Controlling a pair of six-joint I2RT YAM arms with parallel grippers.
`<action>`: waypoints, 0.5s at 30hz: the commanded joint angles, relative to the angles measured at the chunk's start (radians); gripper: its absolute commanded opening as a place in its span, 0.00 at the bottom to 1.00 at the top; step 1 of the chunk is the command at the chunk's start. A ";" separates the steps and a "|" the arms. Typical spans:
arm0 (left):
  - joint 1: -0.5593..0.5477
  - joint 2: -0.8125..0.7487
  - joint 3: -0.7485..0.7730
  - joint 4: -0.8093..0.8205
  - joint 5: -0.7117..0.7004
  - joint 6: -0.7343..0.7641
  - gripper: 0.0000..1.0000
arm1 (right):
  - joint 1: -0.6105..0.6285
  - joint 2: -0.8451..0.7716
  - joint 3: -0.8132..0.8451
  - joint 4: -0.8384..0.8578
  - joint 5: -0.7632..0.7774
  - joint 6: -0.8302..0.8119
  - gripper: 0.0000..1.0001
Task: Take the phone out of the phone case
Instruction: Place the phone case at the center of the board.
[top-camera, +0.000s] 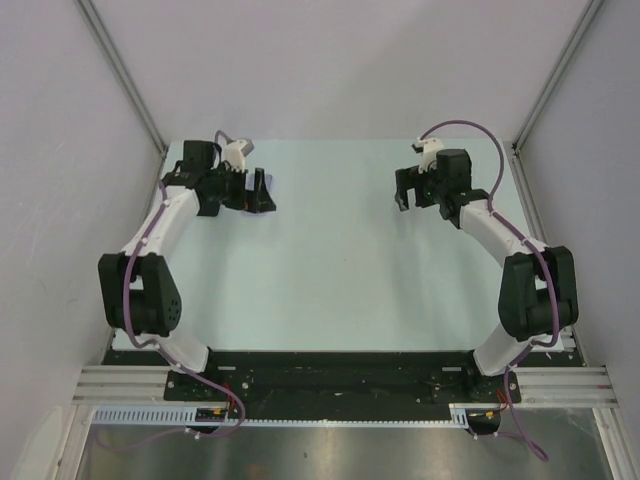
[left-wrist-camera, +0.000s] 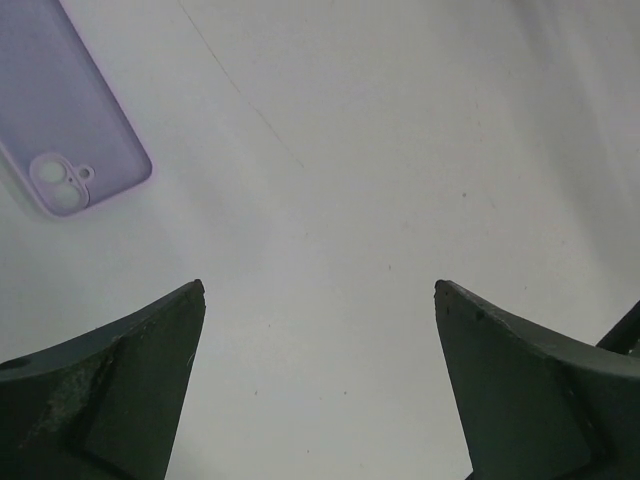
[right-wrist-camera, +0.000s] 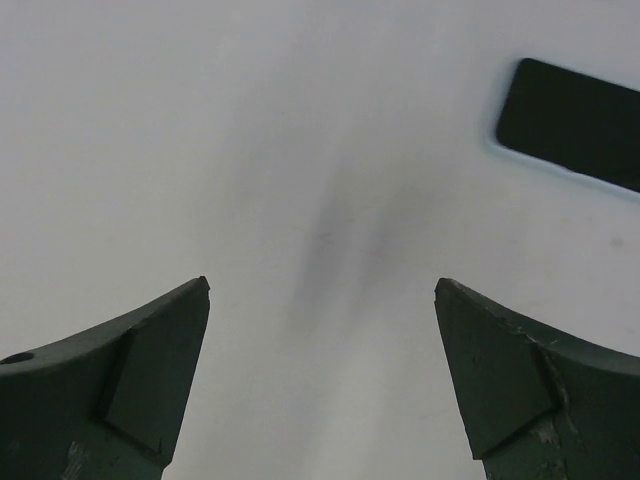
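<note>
In the left wrist view the lavender phone case (left-wrist-camera: 75, 130) lies flat on the table at the upper left, its camera holes looking pale. My left gripper (left-wrist-camera: 320, 288) hangs open, right of and apart from the case, with only bare table between its fingers. The phone (right-wrist-camera: 570, 122), a black slab with a pale rim, lies on its own at the upper right of the right wrist view. My right gripper (right-wrist-camera: 322, 285) is open and empty, left of the phone. From above, the left gripper (top-camera: 262, 190) and right gripper (top-camera: 402, 190) sit far apart at the back of the table, covering both items.
The pale table (top-camera: 330, 270) is ringed by white walls with metal rails at the back corners. A faint dark smudge (right-wrist-camera: 335, 250) marks the surface ahead of the right gripper. Both arm bases stand at the near edge.
</note>
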 joint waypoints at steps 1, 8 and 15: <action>0.009 -0.179 -0.137 -0.008 0.024 0.117 1.00 | -0.056 0.044 0.066 0.104 0.312 -0.027 1.00; 0.019 -0.385 -0.316 -0.004 0.050 0.229 1.00 | -0.138 0.290 0.316 -0.007 0.490 0.106 1.00; 0.043 -0.462 -0.440 0.002 0.128 0.271 1.00 | -0.201 0.536 0.632 -0.178 0.552 0.275 1.00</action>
